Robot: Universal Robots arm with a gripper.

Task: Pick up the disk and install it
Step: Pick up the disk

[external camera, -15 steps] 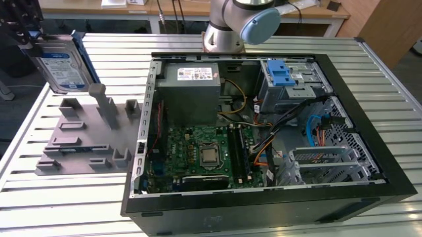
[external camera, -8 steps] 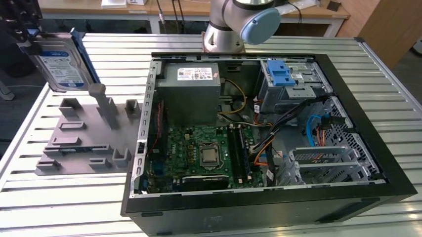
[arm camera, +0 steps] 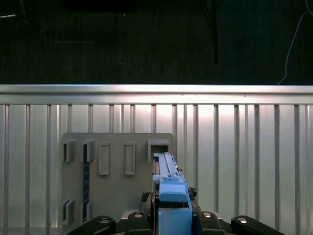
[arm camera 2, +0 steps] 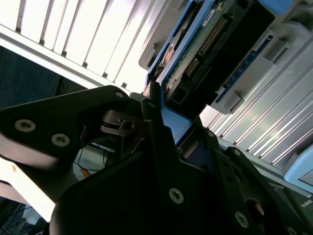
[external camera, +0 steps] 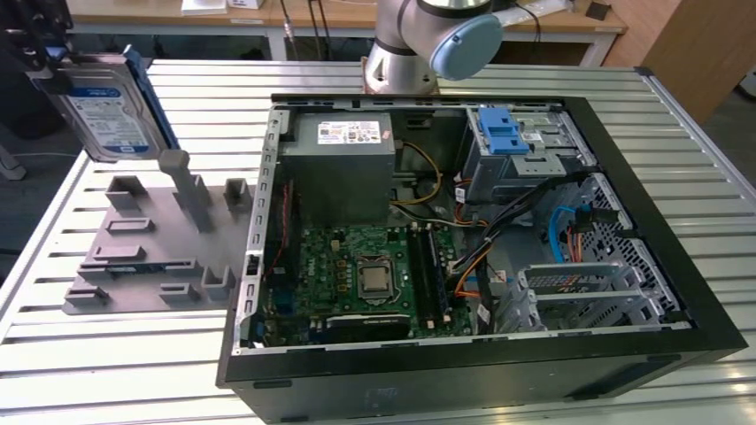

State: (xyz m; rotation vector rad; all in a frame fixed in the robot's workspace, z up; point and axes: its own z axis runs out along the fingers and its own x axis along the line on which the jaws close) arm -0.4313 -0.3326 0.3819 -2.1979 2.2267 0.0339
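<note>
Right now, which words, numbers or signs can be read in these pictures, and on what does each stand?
Blue-and-white label on the flat metal disk: print too small to read.
White sticker on the large grey metal box: too small to read.
No text can be quoted.

A work table [external camera: 709,190] with a ribbed aluminium slat top stands on a dark floor [external camera: 27,199], with a light wooden desk [external camera: 343,18] on white legs beyond it and a brown wooden panel [external camera: 697,53] at the exterior view's right, all under even light.
</note>
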